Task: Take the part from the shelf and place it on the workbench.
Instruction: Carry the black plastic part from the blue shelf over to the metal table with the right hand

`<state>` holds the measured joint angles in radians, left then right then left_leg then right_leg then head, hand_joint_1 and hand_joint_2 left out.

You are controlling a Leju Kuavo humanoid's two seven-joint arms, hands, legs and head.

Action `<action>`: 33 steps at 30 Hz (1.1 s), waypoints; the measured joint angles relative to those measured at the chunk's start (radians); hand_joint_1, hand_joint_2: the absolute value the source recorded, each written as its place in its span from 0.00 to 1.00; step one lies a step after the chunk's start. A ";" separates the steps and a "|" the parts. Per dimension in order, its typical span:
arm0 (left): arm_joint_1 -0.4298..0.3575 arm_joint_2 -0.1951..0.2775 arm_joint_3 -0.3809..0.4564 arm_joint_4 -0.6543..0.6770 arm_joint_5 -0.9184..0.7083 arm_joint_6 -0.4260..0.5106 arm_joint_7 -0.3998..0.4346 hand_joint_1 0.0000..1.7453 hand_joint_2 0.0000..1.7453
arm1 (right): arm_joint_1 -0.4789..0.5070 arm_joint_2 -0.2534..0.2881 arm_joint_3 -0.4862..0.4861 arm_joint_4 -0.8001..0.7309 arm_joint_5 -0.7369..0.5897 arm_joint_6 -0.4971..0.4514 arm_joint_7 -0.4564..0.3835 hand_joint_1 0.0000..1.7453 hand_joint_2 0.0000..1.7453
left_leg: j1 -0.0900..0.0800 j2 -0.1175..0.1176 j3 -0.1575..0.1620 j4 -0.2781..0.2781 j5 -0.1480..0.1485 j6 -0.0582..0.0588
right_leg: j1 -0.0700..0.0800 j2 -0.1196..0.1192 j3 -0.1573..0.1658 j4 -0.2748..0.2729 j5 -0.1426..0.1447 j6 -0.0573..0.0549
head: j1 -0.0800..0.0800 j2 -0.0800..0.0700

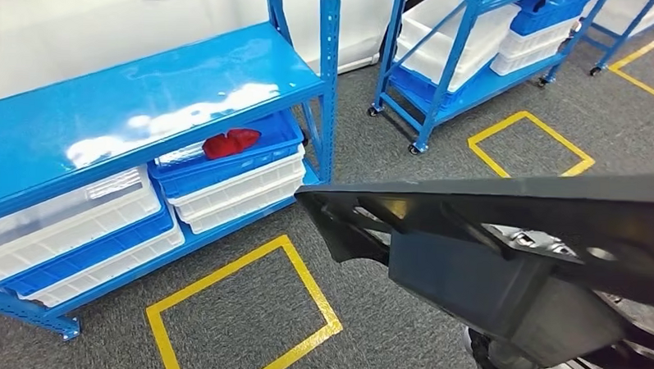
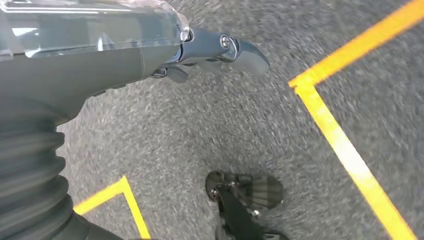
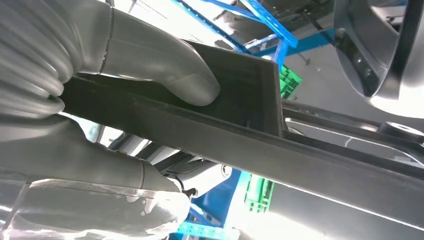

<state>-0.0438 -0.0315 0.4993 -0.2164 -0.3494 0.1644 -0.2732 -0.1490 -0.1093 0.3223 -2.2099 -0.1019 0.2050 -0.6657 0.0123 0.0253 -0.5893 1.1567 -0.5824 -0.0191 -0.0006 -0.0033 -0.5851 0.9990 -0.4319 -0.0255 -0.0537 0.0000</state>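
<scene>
— What did the right hand (image 3: 150,120) have?

— Its thumb lay inside the boxy section of the black part (image 1: 502,240) and its fingers (image 3: 165,210) curled under the rail, so it gripped the part. The part was carried high over the grey carpet, beside the blue shelf (image 1: 146,104).

— The left hand (image 2: 200,50)?

— It hung over the carpet; I could not tell whether its fingers were open or closed.

— And the bins?

— Under the shelf's top board, a blue bin (image 1: 251,161) held a red item (image 1: 231,142). Left of it sat a clear bin (image 1: 68,208), contents unclear.
</scene>
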 joint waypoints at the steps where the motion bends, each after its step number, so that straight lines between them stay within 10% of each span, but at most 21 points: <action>1: 0.003 0.000 0.001 0.000 0.002 0.000 0.001 0.00 1.00 | 0.001 0.000 0.000 0.000 -0.001 0.006 0.000 1.00 1.00 | 0.000 -0.011 -0.033 0.068 -0.028 0.000 | 0.001 0.011 -0.001 0.000 0.000 -0.002 | 0.000 0.000; 3: 0.009 0.000 0.004 0.000 0.005 0.000 0.004 0.00 1.00 | 0.002 0.000 0.000 0.002 -0.003 0.015 0.000 1.00 1.00 | 0.000 -0.017 -0.070 0.132 -0.032 -0.002 | 0.002 0.038 -0.001 0.003 0.001 -0.003 | 0.000 0.000; 7: 0.009 -0.001 0.015 0.000 0.011 -0.001 0.011 0.00 1.00 | -0.006 0.000 0.000 0.020 -0.017 0.022 0.000 1.00 1.00 | 0.007 -0.063 0.011 -0.074 0.094 0.001 | 0.001 0.088 -0.006 0.021 -0.005 0.007 | 0.000 0.000; 11: 0.006 -0.002 0.022 0.000 0.015 -0.015 0.014 0.00 1.00 | -0.008 0.000 -0.006 0.044 -0.035 0.029 0.000 1.00 1.00 | 0.004 -0.071 0.034 -0.134 0.106 0.020 | -0.004 0.121 -0.024 0.028 -0.002 0.032 | 0.000 0.000; 14: 0.005 -0.005 0.026 0.000 0.016 -0.030 0.013 0.00 1.00 | -0.008 0.000 -0.013 0.054 -0.028 0.040 0.000 1.00 1.00 | 0.005 -0.039 0.038 -0.148 0.117 0.039 | -0.004 0.066 -0.058 0.096 -0.044 0.046 | 0.000 0.000; 17: 0.010 -0.006 0.031 0.000 0.017 -0.031 0.018 0.00 1.00 | -0.003 0.004 -0.014 0.064 -0.015 0.051 0.000 1.00 1.00 | 0.001 -0.004 0.038 -0.148 0.115 0.043 | -0.010 0.017 -0.146 0.276 -0.121 0.058 | 0.000 0.000; 19: 0.009 -0.007 0.037 0.000 0.018 -0.030 0.021 0.00 1.00 | 0.001 0.007 -0.014 0.070 -0.012 0.057 0.000 1.00 1.00 | 0.000 0.021 0.040 -0.148 0.112 0.042 | -0.014 0.008 -0.150 0.283 -0.103 0.060 | 0.000 0.000; 23: 0.006 -0.009 0.045 0.000 0.021 -0.025 0.020 0.00 1.00 | 0.000 0.017 -0.019 0.083 -0.034 0.086 0.000 1.00 1.00 | -0.004 0.059 0.050 -0.147 0.102 0.028 | -0.001 -0.054 -0.027 0.047 -0.010 0.039 | 0.000 0.000; 26: 0.004 -0.009 0.049 0.000 0.017 -0.027 0.013 0.00 1.00 | 0.004 0.031 -0.038 0.095 -0.055 0.123 0.000 1.00 1.00 | -0.007 0.085 0.057 -0.150 0.096 0.012 | 0.007 -0.042 -0.020 0.021 -0.009 0.018 | 0.000 0.000; 29: 0.002 -0.004 0.049 0.000 0.000 -0.036 0.002 0.00 1.00 | 0.022 0.053 -0.072 0.101 -0.057 0.160 0.000 1.00 1.00 | -0.002 0.033 0.039 -0.091 0.051 0.001 | 0.000 -0.012 -0.011 0.006 0.000 0.001 | 0.000 0.000; 33: 0.011 0.011 0.050 0.000 -0.006 -0.041 -0.004 0.00 1.00 | 0.057 0.081 -0.123 0.106 -0.063 0.216 0.000 1.00 1.00 | 0.000 -0.016 -0.071 0.132 -0.039 -0.001 | 0.003 0.036 -0.009 0.006 0.000 -0.009 | 0.000 0.000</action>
<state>-0.0326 -0.0208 0.5496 -0.2167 -0.3550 0.1232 -0.2771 -0.0916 -0.0287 0.1996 -2.1042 -0.1654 0.4213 -0.6657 0.0122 0.0091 -0.6601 1.2891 -0.6212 -0.0205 0.0019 0.0326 -0.5940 1.0048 -0.4324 -0.0342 -0.0538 0.0000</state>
